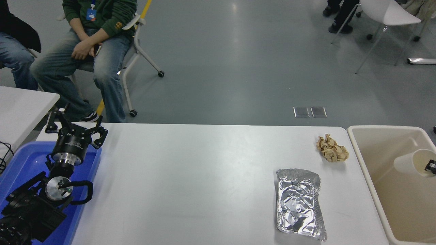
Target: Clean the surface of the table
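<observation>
Right pincer [431, 167], mostly cut off, grips a cup [410, 162]; left pincer [75, 124] spread.

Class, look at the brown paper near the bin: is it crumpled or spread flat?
Crumpled: the brown paper sits on the table surface as a creased, bunched wad.

Bright, even overhead lighting; cool grey-white cast. Soft pale reflections of ceiling lights on the floor [235, 44] beyond the table surface [204, 177]. Faint broad sheen across that surface, no hard shadows on it. Sharp specular glints on the crumpled foil pouch [299, 204] near its right end. Focus crisp throughout; no motion blur. Slight wide-angle bowing at the table's far edge.
</observation>
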Available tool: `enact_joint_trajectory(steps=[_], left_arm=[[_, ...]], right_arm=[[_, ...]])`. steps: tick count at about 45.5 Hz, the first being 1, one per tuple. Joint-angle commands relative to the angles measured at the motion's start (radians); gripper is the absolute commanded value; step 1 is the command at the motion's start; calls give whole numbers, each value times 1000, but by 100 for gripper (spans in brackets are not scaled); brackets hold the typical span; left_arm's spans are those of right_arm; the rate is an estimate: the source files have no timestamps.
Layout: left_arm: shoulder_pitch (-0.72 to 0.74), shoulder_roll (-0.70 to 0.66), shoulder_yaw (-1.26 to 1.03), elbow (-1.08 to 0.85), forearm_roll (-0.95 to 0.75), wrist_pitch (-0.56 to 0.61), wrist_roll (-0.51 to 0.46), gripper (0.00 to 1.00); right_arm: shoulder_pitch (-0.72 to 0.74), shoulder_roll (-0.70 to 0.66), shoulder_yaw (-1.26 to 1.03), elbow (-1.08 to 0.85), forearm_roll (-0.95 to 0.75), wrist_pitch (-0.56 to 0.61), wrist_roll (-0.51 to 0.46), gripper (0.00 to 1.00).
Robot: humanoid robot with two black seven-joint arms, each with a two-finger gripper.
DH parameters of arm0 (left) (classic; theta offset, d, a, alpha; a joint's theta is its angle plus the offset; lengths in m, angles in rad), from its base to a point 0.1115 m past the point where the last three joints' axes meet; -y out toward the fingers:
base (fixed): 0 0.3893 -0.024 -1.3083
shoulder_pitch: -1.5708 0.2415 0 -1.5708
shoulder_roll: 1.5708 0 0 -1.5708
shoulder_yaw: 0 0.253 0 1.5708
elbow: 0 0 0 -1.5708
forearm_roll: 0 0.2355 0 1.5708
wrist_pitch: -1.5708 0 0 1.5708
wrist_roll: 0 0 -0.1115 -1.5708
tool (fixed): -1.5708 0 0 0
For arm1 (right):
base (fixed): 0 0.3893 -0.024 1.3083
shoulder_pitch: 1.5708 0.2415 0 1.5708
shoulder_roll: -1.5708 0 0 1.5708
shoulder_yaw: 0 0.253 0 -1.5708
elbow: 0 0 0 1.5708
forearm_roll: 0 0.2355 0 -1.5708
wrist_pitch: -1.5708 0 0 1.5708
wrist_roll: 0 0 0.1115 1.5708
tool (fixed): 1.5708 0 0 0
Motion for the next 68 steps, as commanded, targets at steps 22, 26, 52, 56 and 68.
enact_joint_trajectory(steps=[22,26,52,56,68], left_arm=[[0,0,0,0,0,0,0,100],[0,0,0,0,0,0,0,100],[0,0,0,0,0,0,0,100],[0,0,0,0,0,0,0,100],[0,0,0,0,0,0,0,100]], right_arm=[[-21,289,-363,-420,307,-87,15,0],[-23,292,-428,-423,381,-89,12,0],[-30,295,-456,-436,420,-106,-17,0],[-32,295,-457,-436,420,-106,-17,8],[-41,294,-452,-438,420,-101,-67,98]])
